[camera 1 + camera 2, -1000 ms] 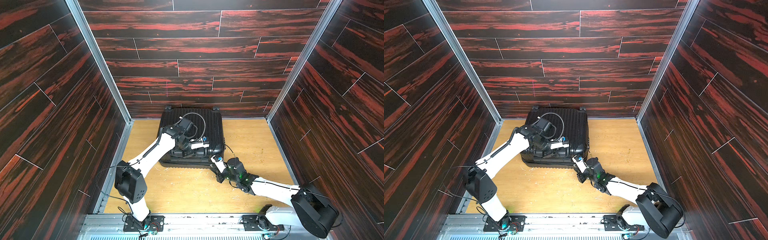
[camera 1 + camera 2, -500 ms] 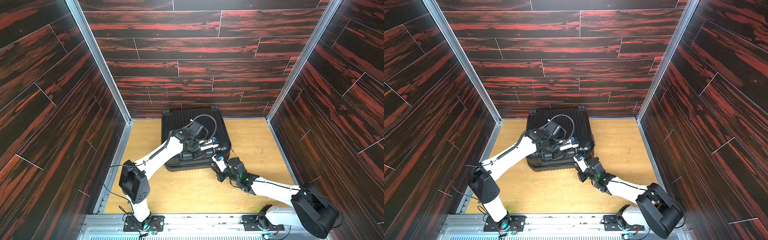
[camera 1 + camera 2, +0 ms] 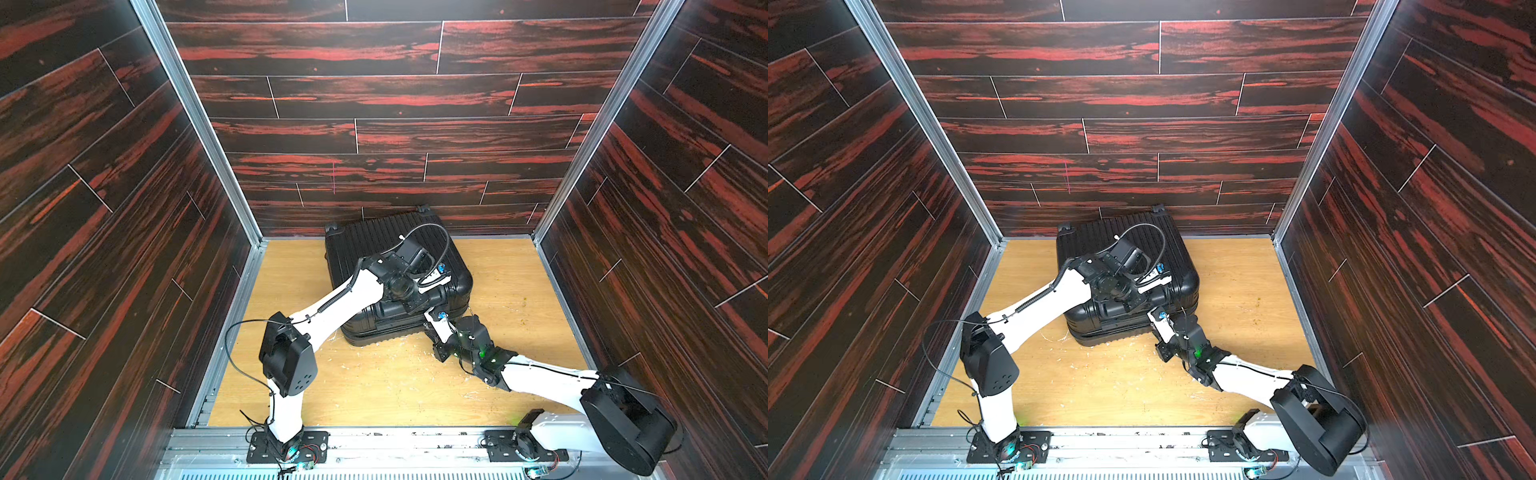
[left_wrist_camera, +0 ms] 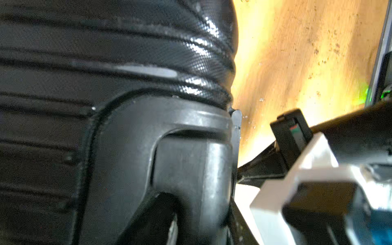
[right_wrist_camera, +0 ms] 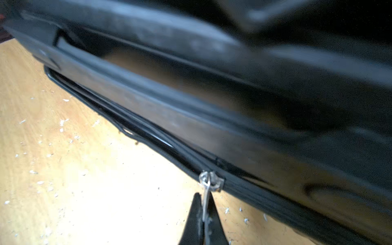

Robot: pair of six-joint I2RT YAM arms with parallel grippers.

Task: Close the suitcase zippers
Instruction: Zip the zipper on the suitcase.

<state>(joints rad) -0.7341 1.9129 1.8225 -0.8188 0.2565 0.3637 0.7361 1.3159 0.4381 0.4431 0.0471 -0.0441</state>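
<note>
Dark wall panels streaked with red (image 3: 374, 95) enclose a light wooden floor (image 3: 374, 386) flecked with white crumbs. In the right wrist view the right gripper (image 5: 203, 198) has its two black fingertips pressed together on a thin silver wire pull (image 5: 206, 188). The pull hangs from a small silver slider (image 5: 215, 182) on the black zipper track (image 5: 265, 197). On one side of the slider the tapes lie joined. On the other they gape apart and run on toward the case's corner. The track follows the seam low on the side of a small black hard-shell suitcase with ribbed shells (image 3: 374, 245). The suitcase lies flat at the back of the floor, turned a little askew, its small black wheels (image 3: 423, 208) toward the back wall. The left gripper (image 3: 415, 300) sits on the near edge of the upper shell, and I cannot tell whether its jaws are spread or closed. Both top views show the whole case and both arms, but the pinch at the right gripper (image 3: 1158, 318) is too small to read there. Only the left wrist view shows the shell's fine woven gloss (image 4: 191, 53) and a moulded recessed handle housing (image 4: 180, 148).
</note>
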